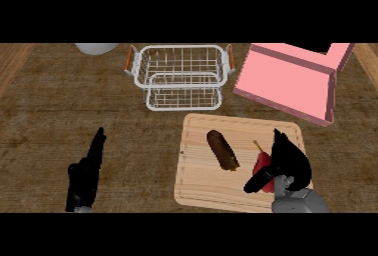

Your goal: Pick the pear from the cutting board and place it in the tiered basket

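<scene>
A red pear (261,162) with a thin stem lies on the right part of the wooden cutting board (203,187). My right hand (291,160) is right over it, fingers stretched toward the far side; its thumb (257,183) lies across the pear's near end. Most of the pear is hidden by the hand. The white wire tiered basket (182,76) with orange handles stands behind the board, apart from my hands. My left hand (83,177) rests open at the left, fingers up.
A brown elongated vegetable (222,149) lies in the middle of the board, left of the pear. An open pink box (289,82) stands at the back right, close to the basket. A grey bowl (96,47) shows at the far left edge.
</scene>
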You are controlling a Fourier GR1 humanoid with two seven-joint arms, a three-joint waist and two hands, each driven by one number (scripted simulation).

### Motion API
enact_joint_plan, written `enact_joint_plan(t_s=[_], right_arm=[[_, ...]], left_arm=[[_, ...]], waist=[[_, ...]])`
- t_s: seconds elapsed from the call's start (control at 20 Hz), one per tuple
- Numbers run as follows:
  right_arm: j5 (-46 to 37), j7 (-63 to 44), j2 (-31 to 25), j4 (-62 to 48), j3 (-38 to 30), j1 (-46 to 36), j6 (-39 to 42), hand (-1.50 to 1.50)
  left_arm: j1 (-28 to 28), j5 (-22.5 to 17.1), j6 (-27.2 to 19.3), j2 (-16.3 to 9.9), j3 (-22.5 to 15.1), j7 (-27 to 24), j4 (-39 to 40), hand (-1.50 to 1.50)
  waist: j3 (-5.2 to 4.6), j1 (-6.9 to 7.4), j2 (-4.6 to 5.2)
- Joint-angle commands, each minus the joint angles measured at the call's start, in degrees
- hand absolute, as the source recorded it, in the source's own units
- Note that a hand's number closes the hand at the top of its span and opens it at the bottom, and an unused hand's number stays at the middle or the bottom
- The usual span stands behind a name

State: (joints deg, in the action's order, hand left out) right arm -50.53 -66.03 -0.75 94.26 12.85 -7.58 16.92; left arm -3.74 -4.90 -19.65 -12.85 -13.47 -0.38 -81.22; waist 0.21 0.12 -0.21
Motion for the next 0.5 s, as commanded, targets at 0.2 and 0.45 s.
enact_joint_plan(t_s=[0.2, 0.45], right_arm=[[-1.17, -5.7, 0.72, -5.37, -2.26, -1.12, 0.49, 1.5], [-2.21, -0.5, 0.72, -5.04, -0.06, 0.69, -2.76, 1.5]], left_arm=[[0.7, -0.61, 1.84, 0.75, 1.08, 1.09, 2.23, 0.0], [-0.75, -0.02, 4.14, -0.45, 3.24, 0.35, 1.84, 0.0]], waist=[[-0.22, 0.0, 0.27], [-0.21, -0.01, 0.19]])
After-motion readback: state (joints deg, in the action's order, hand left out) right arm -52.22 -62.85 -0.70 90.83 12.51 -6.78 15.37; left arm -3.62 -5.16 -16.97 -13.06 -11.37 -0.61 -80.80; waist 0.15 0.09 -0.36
